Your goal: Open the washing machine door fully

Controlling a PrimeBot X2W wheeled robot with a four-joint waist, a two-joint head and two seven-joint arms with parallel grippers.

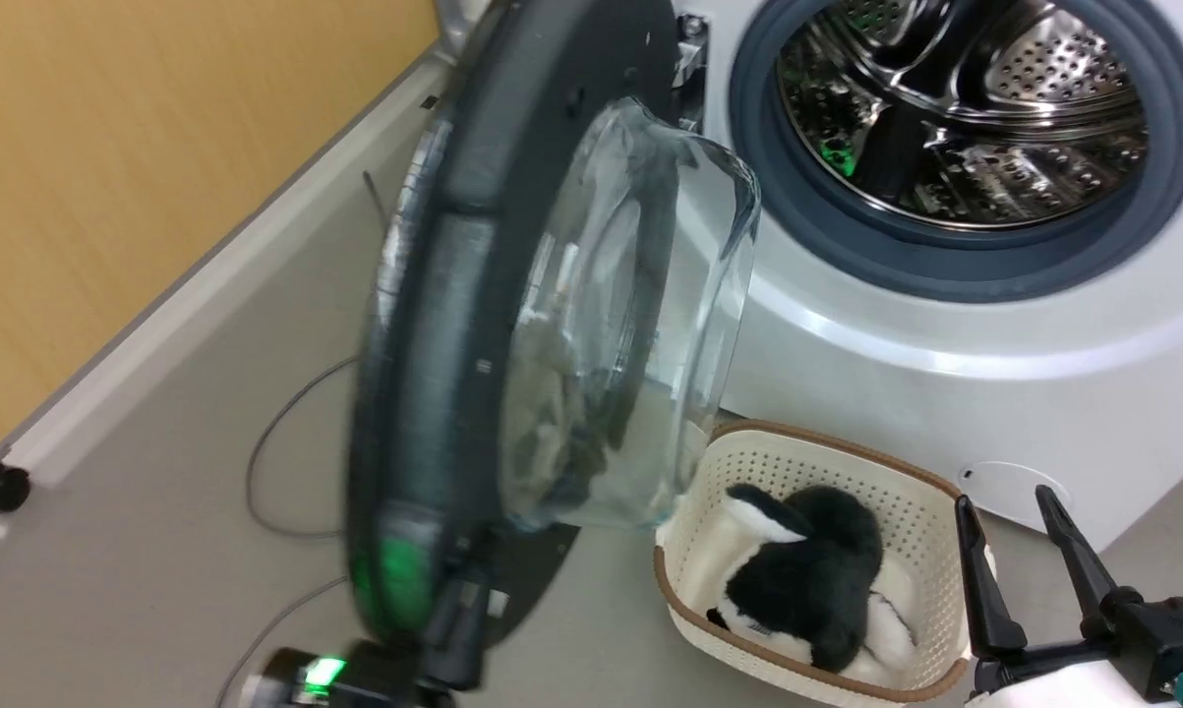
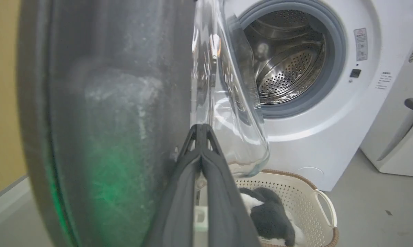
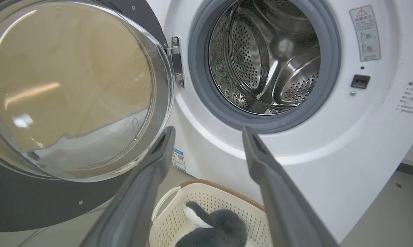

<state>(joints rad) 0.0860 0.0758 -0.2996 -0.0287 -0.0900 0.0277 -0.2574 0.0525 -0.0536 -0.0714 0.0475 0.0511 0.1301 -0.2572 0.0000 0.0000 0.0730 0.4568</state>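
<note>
The washing machine door (image 1: 434,295) stands swung out from the white washing machine (image 1: 945,334), nearly edge-on to my head, with its clear glass bowl (image 1: 630,324) bulging toward the drum (image 1: 965,108). My left gripper (image 1: 465,600) is shut with nothing between its fingers. Its tips lie against the door's (image 2: 117,120) inner face, low down beside the bowl. The left gripper (image 2: 201,127) shows as one closed dark wedge. My right gripper (image 1: 1004,500) hangs open at the lower right, apart from the door. Between the right gripper's (image 3: 208,132) fingers I see the machine's (image 3: 330,137) front.
A cream perforated basket (image 1: 906,482) holding a black-and-white plush toy (image 1: 807,580) sits on the floor under the door and in front of the machine. A grey cable (image 1: 266,462) lies on the floor by the yellow wall (image 1: 109,177). Another white appliance (image 2: 398,137) stands right of the machine.
</note>
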